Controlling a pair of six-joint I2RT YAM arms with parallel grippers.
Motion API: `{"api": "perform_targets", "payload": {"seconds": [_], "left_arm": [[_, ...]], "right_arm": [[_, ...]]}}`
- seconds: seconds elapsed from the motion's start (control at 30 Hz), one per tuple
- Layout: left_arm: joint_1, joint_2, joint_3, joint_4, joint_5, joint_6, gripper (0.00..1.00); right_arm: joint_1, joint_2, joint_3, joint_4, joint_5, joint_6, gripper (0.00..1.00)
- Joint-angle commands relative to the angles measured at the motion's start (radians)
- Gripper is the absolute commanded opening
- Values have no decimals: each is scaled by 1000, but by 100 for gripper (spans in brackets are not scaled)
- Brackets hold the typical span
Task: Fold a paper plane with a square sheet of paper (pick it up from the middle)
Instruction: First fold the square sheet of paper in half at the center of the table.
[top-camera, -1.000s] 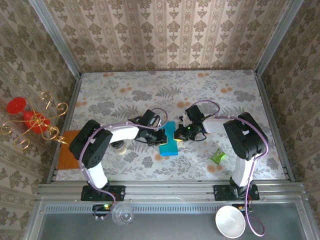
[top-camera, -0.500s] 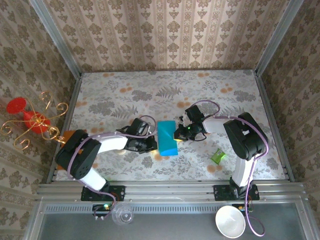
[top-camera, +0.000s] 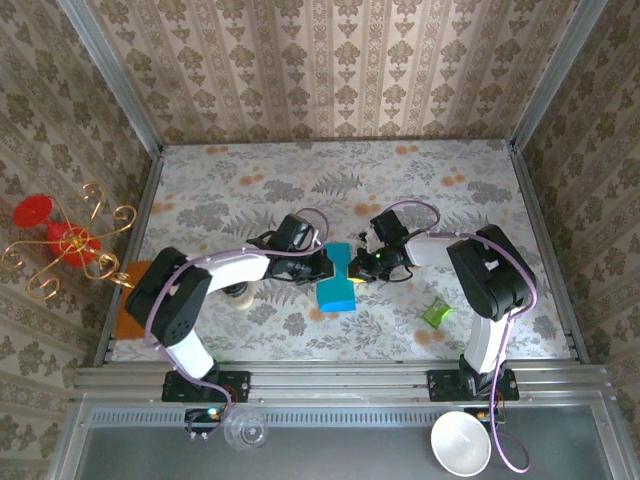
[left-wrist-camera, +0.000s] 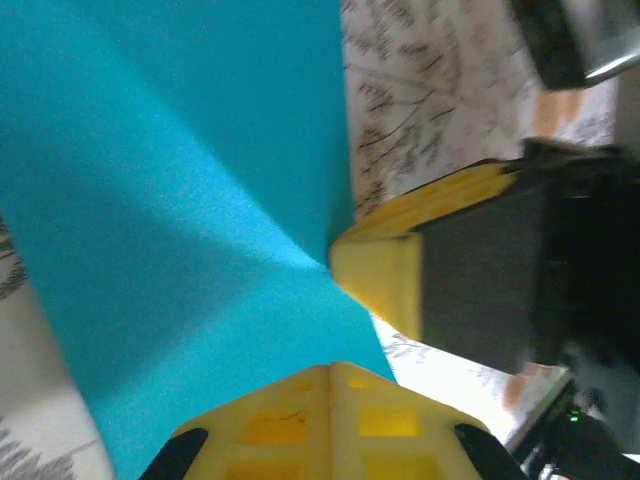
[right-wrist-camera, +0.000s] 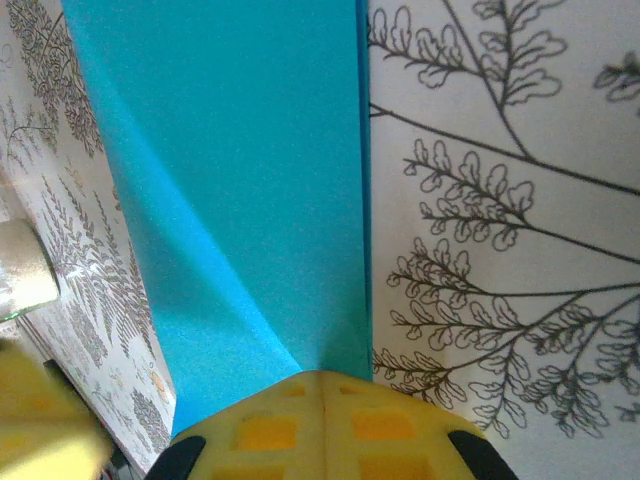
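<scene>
"Over on the left, what have you got?"

"An orange mat at the table edge, untouched. Then my left gripper, shut and empty above the square sheet of paper, which sits mid-table, apparently folded in half into a tall rectangle and puckering toward my right gripper's pinch."

"And further right?"

"My right gripper meets the sheet from the right edge, almost touching the left one, jaws clamped on the paper; from that wrist I see the doubled edge run straight into the grip. A green wrapper lies well apart, beyond it."

"Which step, then?"

"Early folding, I judge: no nose, no wings yet. Next I need one hand pinning the rectangle flat while the other releases and turns a top corner to the centre line, slowly, so nothing tears."
</scene>
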Motion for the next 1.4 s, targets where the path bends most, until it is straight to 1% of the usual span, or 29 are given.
{"api": "perform_targets", "payload": {"seconds": [0.0,0.1,0.2,0.33,0.43,0.5,0.57,0.63,0.73,0.8,0.9,1.0,1.07,1.17,1.27,1.37], "left_arm": [[9,53,18,-17,12,34,8],[40,68,21,1,20,49,8],[51,76,0,2,20,50,8],[69,76,-109,29,22,19,8],[95,32,-181,18,15,17,8],[120,-16,-195,-30,9,42,8],[138,-76,-182,-77,30,74,8],[138,-123,-147,-118,43,103,9],[122,-138,-97,-98,85,104,9],[98,-109,-66,-69,91,92,9],[60,-21,-13,-57,91,88,9],[37,55,1,-12,105,61,8],[30,77,-10,1,109,52,8],[31,63,-62,-15,98,75,8],[33,41,-119,-112,70,142,8],[32,7,-178,-199,48,182,6]], "right_arm": [[-15,134,-108,-230,377,10,5],[-15,136,-110,-227,375,10,5],[-16,137,-111,-227,377,12,5],[-18,139,-113,-231,387,17,5],[-18,144,-110,-235,390,16,5],[-18,143,-110,-233,390,16,5],[-18,141,-110,-235,392,15,5],[-18,138,-111,-232,394,16,5],[-18,140,-114,-228,392,18,5],[-18,144,-116,-226,392,19,5],[-18,144,-117,-223,391,21,5],[-18,142,-117,-225,392,19,5],[-18,140,-117,-226,393,18,5],[-19,134,-125,-221,404,22,5],[-19,133,-128,-215,410,25,5],[-20,130,-127,-215,414,28,5]]}}
